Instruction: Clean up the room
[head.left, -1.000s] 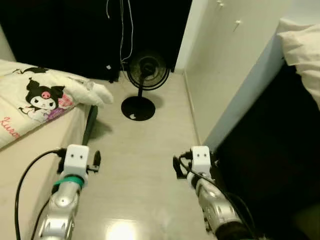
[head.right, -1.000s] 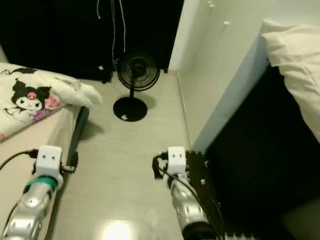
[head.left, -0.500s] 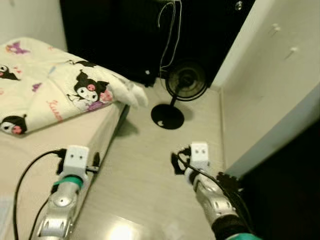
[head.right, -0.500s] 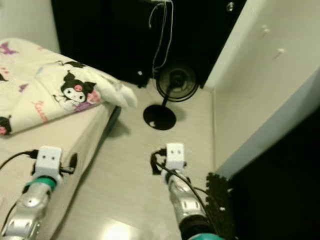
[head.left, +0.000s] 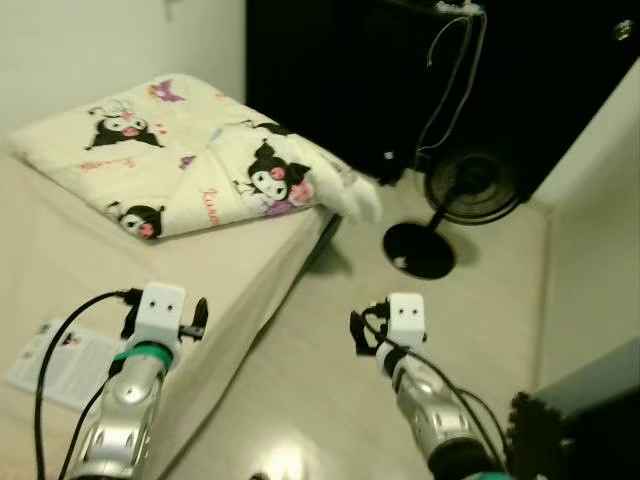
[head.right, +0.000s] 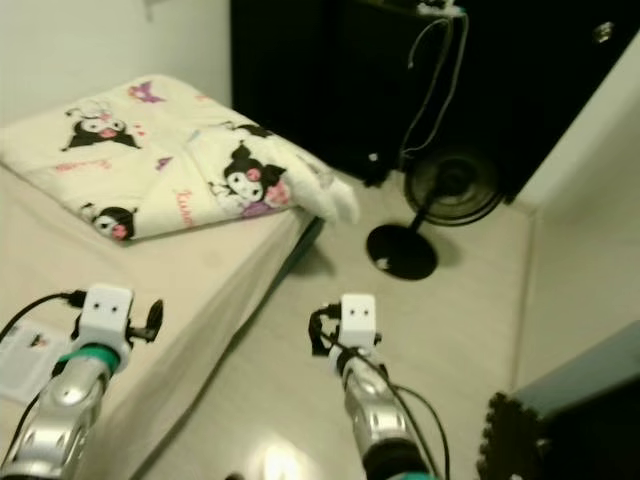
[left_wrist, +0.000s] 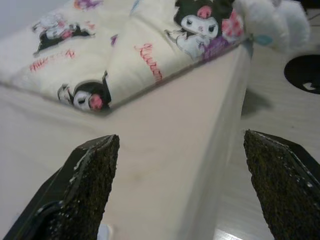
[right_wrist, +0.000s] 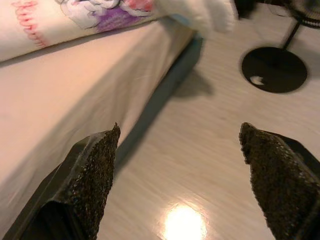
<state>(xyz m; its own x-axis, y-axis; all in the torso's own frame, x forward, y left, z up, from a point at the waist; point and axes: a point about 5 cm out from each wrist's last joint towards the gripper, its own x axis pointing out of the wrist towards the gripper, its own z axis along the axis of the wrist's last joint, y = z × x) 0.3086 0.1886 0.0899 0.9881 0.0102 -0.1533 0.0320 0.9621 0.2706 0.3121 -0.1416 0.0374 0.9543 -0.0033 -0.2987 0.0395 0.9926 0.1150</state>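
A folded cream blanket (head.left: 210, 160) with cartoon prints lies at the far end of the bed (head.left: 240, 270), one corner hanging over the bed's edge. A paper leaflet (head.left: 58, 362) rests on the mattress near my left arm. My left gripper (left_wrist: 180, 136) hovers open over the bed's near side, nothing between its fingers. My right gripper (right_wrist: 180, 127) is open above the pale floor beside the bed, also holding nothing. Both arms reach forward low in the left eye view, left gripper (head.left: 192, 320) and right gripper (head.left: 360, 332).
A black standing fan (head.left: 468, 186) with a round base (head.left: 420, 250) stands on the floor past the bed's corner. Behind it is a dark cabinet (head.left: 360, 80) with hanging cables (head.left: 455, 60). A white wall (head.left: 600, 210) and a black foam mat (head.left: 540, 440) lie right.
The camera has swung left: the bed and blanket now take up much more of the picture, and the fan and white wall slid right. Both arms hold the same pose, grippers still open.
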